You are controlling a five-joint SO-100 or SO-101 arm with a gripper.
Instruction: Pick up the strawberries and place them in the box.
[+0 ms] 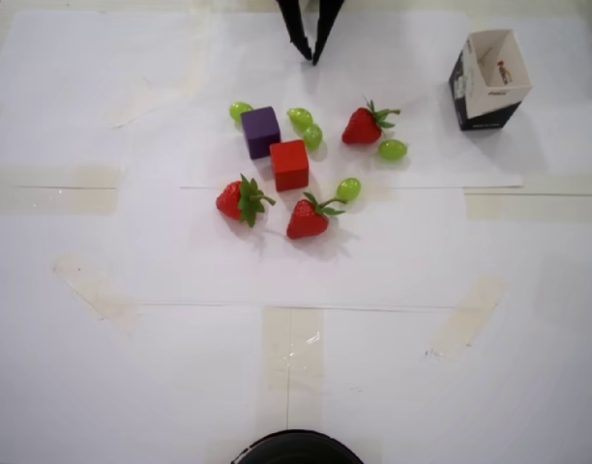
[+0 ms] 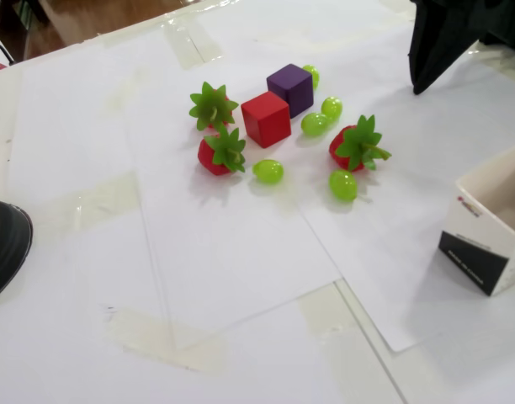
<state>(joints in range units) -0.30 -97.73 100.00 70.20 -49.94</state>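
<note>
Three strawberries [image 1: 362,126] [image 1: 240,200] [image 1: 308,218] are bright red with green leafy tops. Between them sit a red cube [image 1: 289,164] and, touching it, a dark purple cube [image 1: 260,131]. Around the red cube lie glossy light-green grapes [image 1: 306,126] [image 1: 393,150] [image 1: 348,188] [image 1: 239,111]. The box [image 1: 488,79], well apart from the red cube, is white inside with outer sides white above and black below, and a small red-marked label. The table [image 1: 277,367] is white paper with pale beige tape strips. The gripper [image 1: 310,53] is black.
</note>
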